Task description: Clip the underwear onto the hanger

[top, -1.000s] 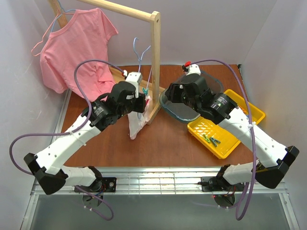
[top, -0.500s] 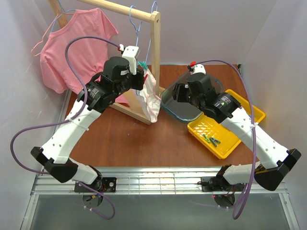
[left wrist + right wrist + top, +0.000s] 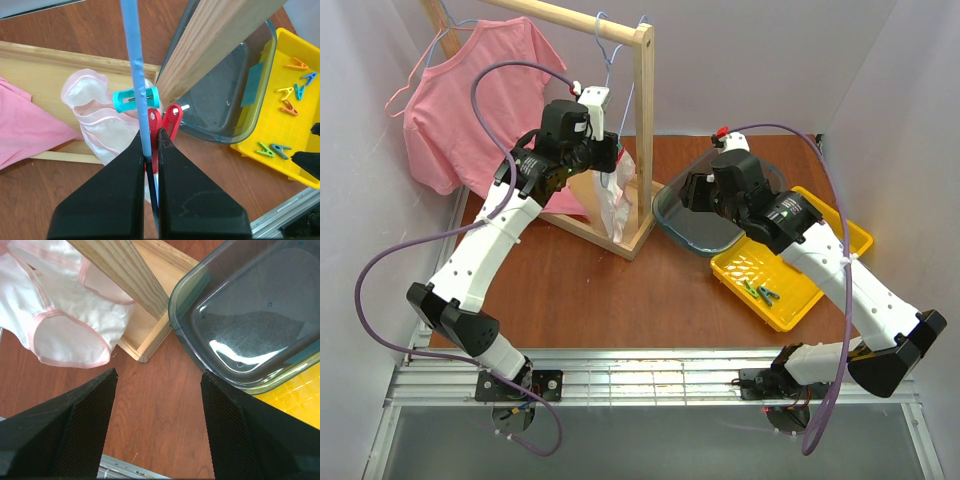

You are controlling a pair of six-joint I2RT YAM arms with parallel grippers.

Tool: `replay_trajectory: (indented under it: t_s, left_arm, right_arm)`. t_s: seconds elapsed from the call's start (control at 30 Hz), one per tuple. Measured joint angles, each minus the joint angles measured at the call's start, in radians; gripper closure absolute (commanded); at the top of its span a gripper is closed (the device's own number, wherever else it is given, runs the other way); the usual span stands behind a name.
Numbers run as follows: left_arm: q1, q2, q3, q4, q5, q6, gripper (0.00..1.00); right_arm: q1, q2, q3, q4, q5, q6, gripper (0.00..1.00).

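The light-blue wire hanger (image 3: 611,62) is held upright, its hook up at the wooden rail (image 3: 570,17) beside the post. My left gripper (image 3: 603,152) is shut on the hanger's wire (image 3: 135,60), with the jaws pinching it (image 3: 151,150). The white, pink-trimmed underwear (image 3: 618,202) hangs below, clipped on with a teal peg (image 3: 135,98) and a red peg (image 3: 168,121). It also shows in the left wrist view (image 3: 95,125) and the right wrist view (image 3: 60,325). My right gripper (image 3: 692,192) is open and empty over the table (image 3: 157,375), right of the post.
The wooden stand's post (image 3: 644,130) and base (image 3: 55,57) are next to the underwear. A pink T-shirt (image 3: 470,100) hangs at the rail's left. A clear bin (image 3: 705,225) and a yellow tray (image 3: 790,270) holding several pegs (image 3: 295,92) sit to the right.
My left arm raised the hanger with the underwear a little and moved it over to the rail. My right gripper drew back slightly to the right.
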Motion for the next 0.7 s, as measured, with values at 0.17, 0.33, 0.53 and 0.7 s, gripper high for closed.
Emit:
replay_trajectory:
  t_s: [0.17, 0.33, 0.53, 0.7]
  left_arm:
    - [0.004, 0.000, -0.001, 0.002, 0.037, 0.002, 0.98]
    - [0.005, -0.001, -0.017, 0.005, 0.047, 0.002, 0.90]
    - [0.005, -0.010, -0.017, 0.008, 0.018, -0.001, 0.32]
    - [0.007, -0.061, -0.023, 0.036, -0.014, -0.018, 0.04]
  right_arm:
    - [-0.001, 0.007, 0.000, 0.000, -0.007, -0.004, 0.39]
    - [-0.005, 0.009, 0.002, 0.000, -0.010, -0.005, 0.39]
    - [-0.007, 0.017, 0.006, 0.001, -0.010, -0.005, 0.39]
    - [-0.007, 0.018, 0.006, 0.000, -0.009, -0.005, 0.39]
